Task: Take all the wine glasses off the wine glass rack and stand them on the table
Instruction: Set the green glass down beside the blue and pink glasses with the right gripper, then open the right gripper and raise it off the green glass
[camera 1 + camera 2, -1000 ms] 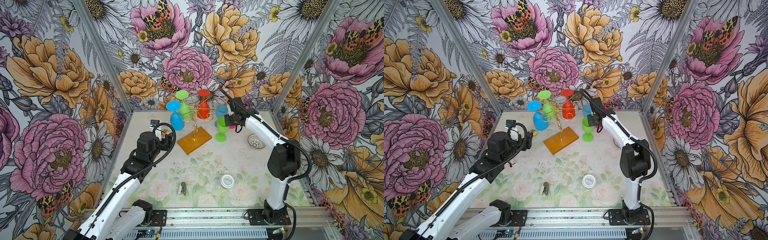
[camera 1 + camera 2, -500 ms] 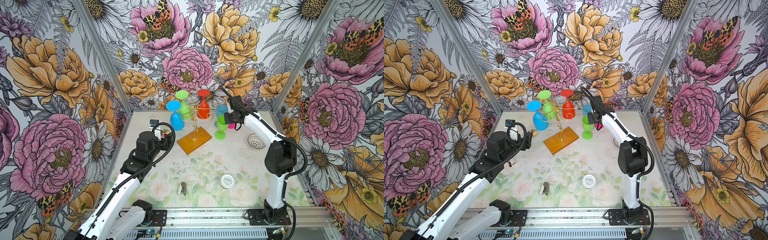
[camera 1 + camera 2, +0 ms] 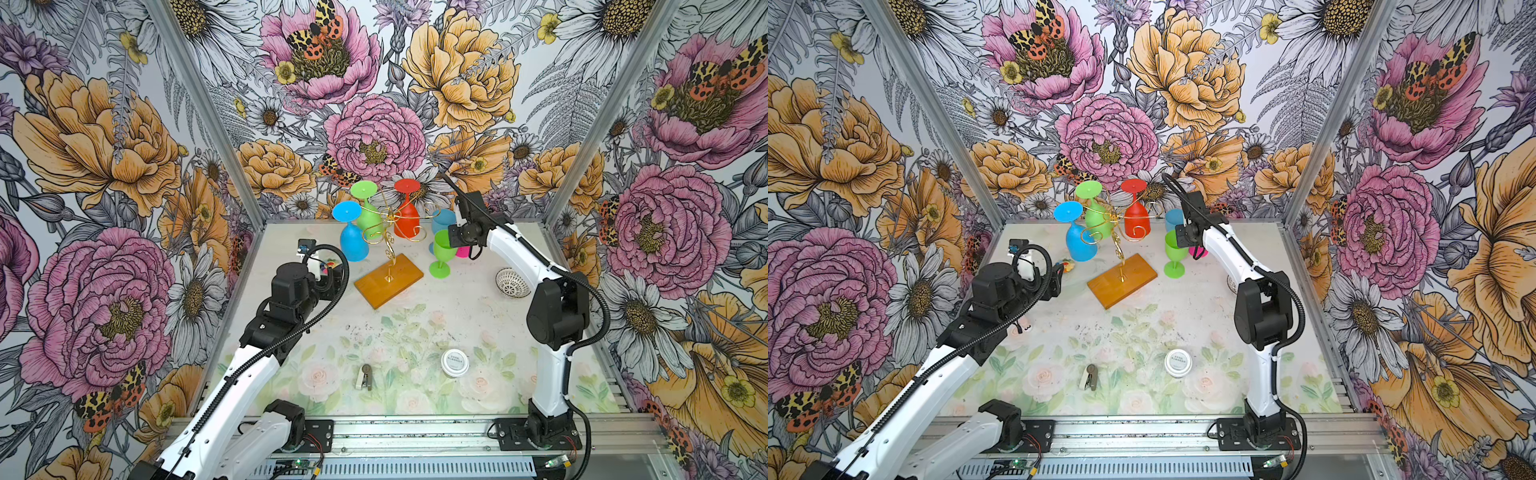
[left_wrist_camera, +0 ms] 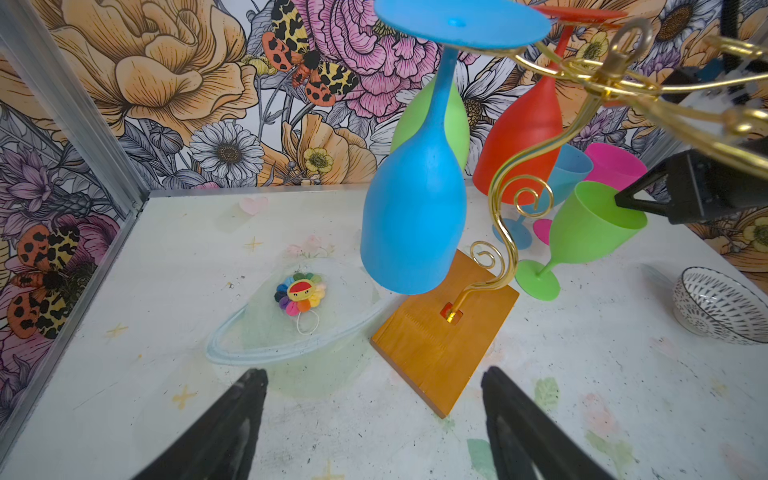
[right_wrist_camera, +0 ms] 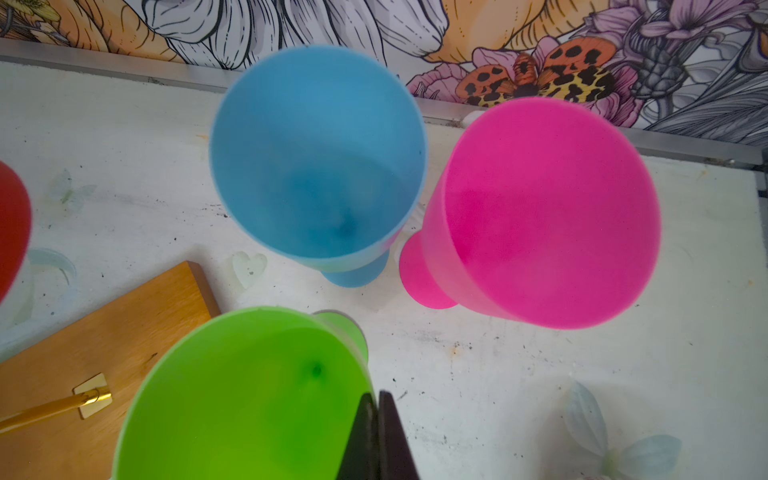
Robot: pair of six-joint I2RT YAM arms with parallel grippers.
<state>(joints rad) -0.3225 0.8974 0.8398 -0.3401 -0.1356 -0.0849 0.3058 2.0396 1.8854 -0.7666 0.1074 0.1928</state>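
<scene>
**Top views:** Booth with three walls of floral wallpaper, big pink and orange blooms, moths, and grey metal corner posts. The counter (image 3: 415,328) is whitish, scuffed and dark-specked, with faded printed roses and leaves. A metal rail along the front carries both arm bases.

The rack (image 3: 388,280) stands mid-back, wood base flat on the counter. Hanging from it bowl-down are a blue glass (image 3: 353,245), a hung green glass (image 3: 368,218) and a red glass (image 3: 406,220).

The green glass (image 3: 441,253) is off the rack, bowl up, just right of the base. The right jaws are at its rim. A pale blue glass (image 3: 441,217) and a pink glass (image 3: 462,252) stand behind it. Bowl (image 3: 511,283) is at right, white lid (image 3: 454,362) and a small clip-like thing (image 3: 365,377) are near the front. The left jaws are left of the rack and mostly hidden here.

**Left wrist:** The left jaws are spread wide over bare counter, fingers (image 4: 232,428) holding nothing. The rack base (image 4: 440,332) is just ahead. A flower charm (image 4: 300,293) lies on the counter. The green glass (image 4: 590,224) leans, foot down by the base. I cannot tell whether the foot touches the counter.

**Right wrist:** The right jaws are pressed together, pinching the green glass (image 5: 249,395) at its rim, fingers (image 5: 395,440) black. The pale blue glass (image 5: 316,158) and pink glass (image 5: 548,216) stand close together by the back wall strip. A corner of the rack base (image 5: 104,345) shows on worn, speckled white counter (image 5: 498,365).
</scene>
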